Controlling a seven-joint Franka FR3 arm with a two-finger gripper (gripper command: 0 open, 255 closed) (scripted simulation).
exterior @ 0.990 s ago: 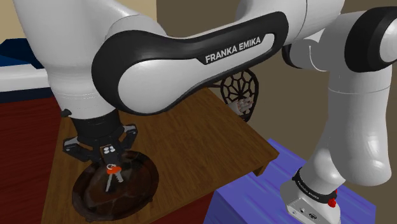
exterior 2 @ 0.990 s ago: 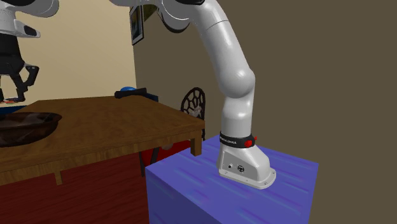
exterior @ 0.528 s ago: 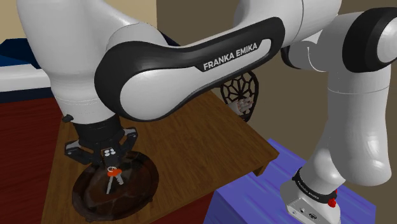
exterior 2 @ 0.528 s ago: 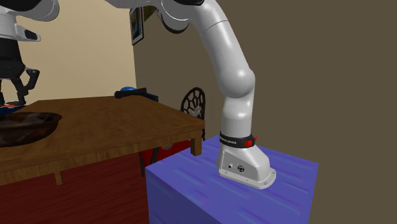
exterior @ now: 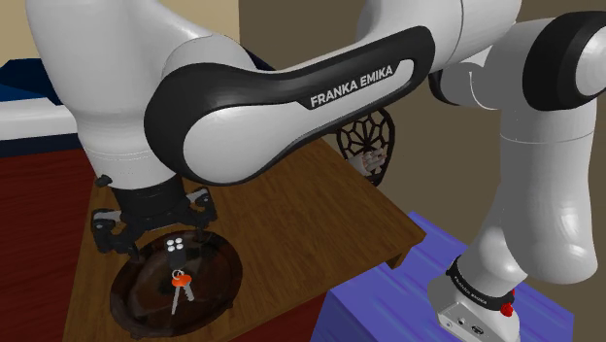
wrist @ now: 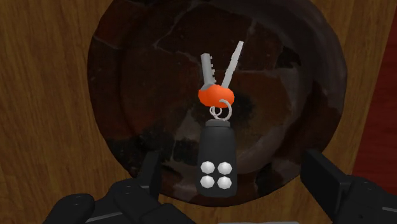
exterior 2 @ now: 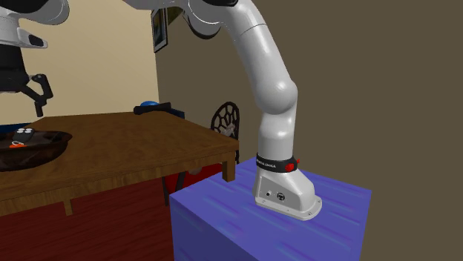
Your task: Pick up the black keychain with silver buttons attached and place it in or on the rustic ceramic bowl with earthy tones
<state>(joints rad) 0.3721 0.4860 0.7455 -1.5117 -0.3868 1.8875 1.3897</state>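
Note:
The black key fob with silver buttons (exterior: pixel 176 245) lies inside the dark brown cracked bowl (exterior: pixel 225 275), with an orange tag and two silver keys (exterior: pixel 179 289) fanned out from its ring. My gripper (exterior: pixel 153 225) hovers just above the bowl, open, holding nothing. In the wrist view the fob (wrist: pixel 216 159) rests free on the bowl's floor (wrist: pixel 127 76), and the two fingers (wrist: pixel 324 178) stand wide apart on either side of it without touching. From the second exterior view the fob (exterior 2: pixel 22 135) shows over the bowl's rim (exterior 2: pixel 44 146).
The bowl sits near a corner of a wooden table (exterior: pixel 291 204). A dark openwork chair (exterior: pixel 369 141) stands past the table's far side. The arm's blue stand (exterior: pixel 388 301) is just off the table's edge. A dark blue object (exterior 2: pixel 159 108) lies at the table's far end.
The fingers have spread apart and let the keychain go; it has dropped from between them and now lies in the bowl. The hand stays over the bowl.

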